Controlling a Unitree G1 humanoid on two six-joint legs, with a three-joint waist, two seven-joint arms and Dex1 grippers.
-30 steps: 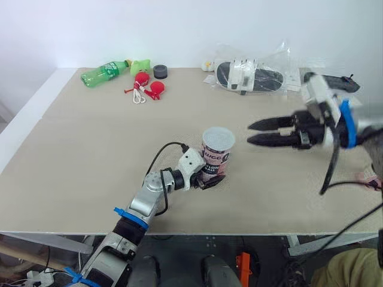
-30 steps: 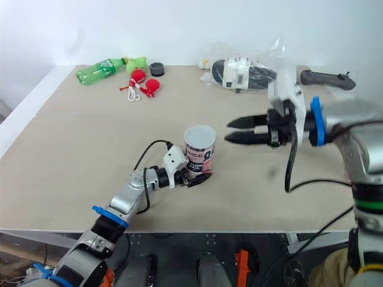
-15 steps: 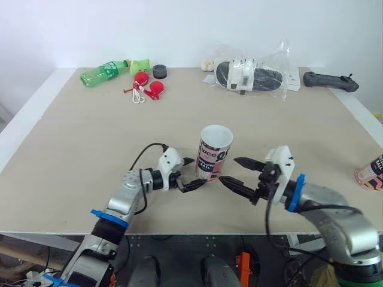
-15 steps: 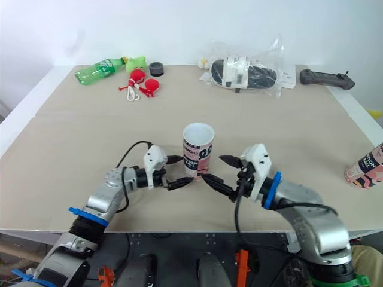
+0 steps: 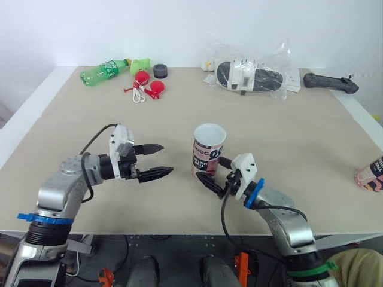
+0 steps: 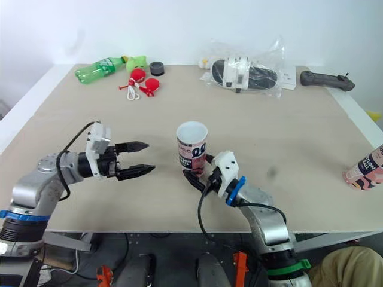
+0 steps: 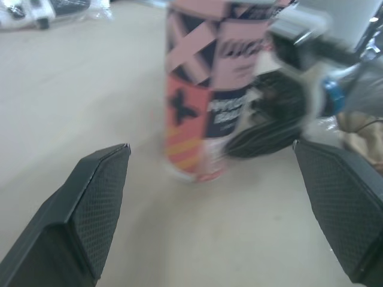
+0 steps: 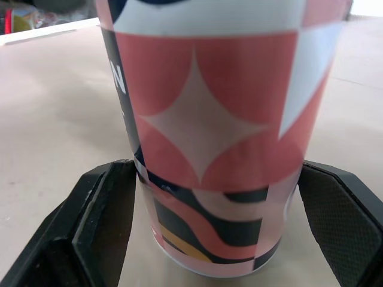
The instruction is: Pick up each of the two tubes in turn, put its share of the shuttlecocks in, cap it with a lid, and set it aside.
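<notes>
A pink, black and white tube (image 5: 207,149) stands upright near the middle of the table (image 5: 78,137), its top uncovered. My right gripper (image 5: 214,172) is open at the tube's base, one finger on each side of it; the right wrist view shows the tube (image 8: 209,119) between the fingers (image 8: 102,221). My left gripper (image 5: 163,159) is open and holds nothing, a hand's width left of the tube and pointing at it. The left wrist view shows the tube (image 7: 203,89) with the right gripper (image 7: 269,119) behind it. A second tube (image 5: 372,173) lies at the table's right edge.
At the back left lie a green bottle (image 5: 105,72), a green item (image 5: 141,64), red items on a cord (image 5: 146,86) and a black round lid (image 5: 160,71). A clear bag with black and white contents (image 5: 251,75) and a black handle (image 5: 329,81) sit at the back right.
My left gripper let go of the tube's base and drew back to the left. My right arm came down from the upper right and set its open fingers around the tube's base.
</notes>
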